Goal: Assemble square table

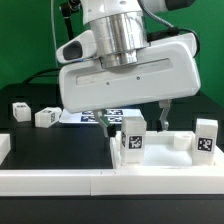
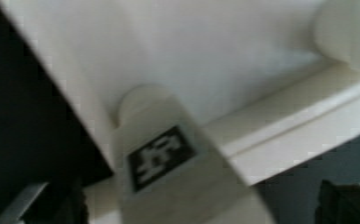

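The white square table top (image 1: 165,160) lies at the exterior view's lower right. A tagged white leg (image 1: 133,137) stands upright on it, and another leg (image 1: 206,138) stands at its right corner. My gripper (image 1: 143,116) hangs just above the first leg. In the wrist view that leg (image 2: 159,155) rises between my dark fingers (image 2: 24,204), with a gap on each side, so the gripper (image 2: 186,206) is open and holds nothing. The table top (image 2: 212,50) fills the background there. Two loose legs (image 1: 20,110) (image 1: 45,117) lie on the black table at the left.
The marker board (image 1: 100,117) lies behind the table top, partly hidden by my gripper body. A long low white rail (image 1: 50,172) runs along the front edge. A small white stub (image 1: 180,142) sits on the table top between the two upright legs.
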Controlling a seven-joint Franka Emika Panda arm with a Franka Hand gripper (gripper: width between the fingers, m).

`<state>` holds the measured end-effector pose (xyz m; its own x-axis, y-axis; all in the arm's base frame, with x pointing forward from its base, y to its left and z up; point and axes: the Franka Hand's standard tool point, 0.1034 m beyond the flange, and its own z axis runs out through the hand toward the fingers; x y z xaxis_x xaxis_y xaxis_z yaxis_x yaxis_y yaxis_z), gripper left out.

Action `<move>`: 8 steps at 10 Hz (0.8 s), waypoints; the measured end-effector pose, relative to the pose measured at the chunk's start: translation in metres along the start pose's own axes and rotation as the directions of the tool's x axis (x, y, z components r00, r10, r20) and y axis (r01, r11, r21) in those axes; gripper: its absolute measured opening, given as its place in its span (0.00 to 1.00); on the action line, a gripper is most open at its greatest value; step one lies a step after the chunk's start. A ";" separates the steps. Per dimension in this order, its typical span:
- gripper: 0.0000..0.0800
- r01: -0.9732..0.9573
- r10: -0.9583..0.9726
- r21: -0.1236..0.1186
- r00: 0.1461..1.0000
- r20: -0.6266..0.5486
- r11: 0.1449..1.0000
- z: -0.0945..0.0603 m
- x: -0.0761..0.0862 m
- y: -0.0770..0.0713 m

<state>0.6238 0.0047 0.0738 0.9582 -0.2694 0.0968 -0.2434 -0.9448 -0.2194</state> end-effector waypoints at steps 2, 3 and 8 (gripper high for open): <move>0.81 0.301 -0.301 -0.060 0.954 0.001 0.952 -0.003 0.007 0.002; 0.81 0.391 -0.392 -0.074 0.920 0.012 0.917 -0.002 0.007 0.001; 0.36 0.297 -0.297 -0.068 0.955 0.002 0.953 -0.002 0.008 0.001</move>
<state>0.6307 0.0011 0.0761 0.9875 0.0240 0.1560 0.0422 -0.9925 -0.1145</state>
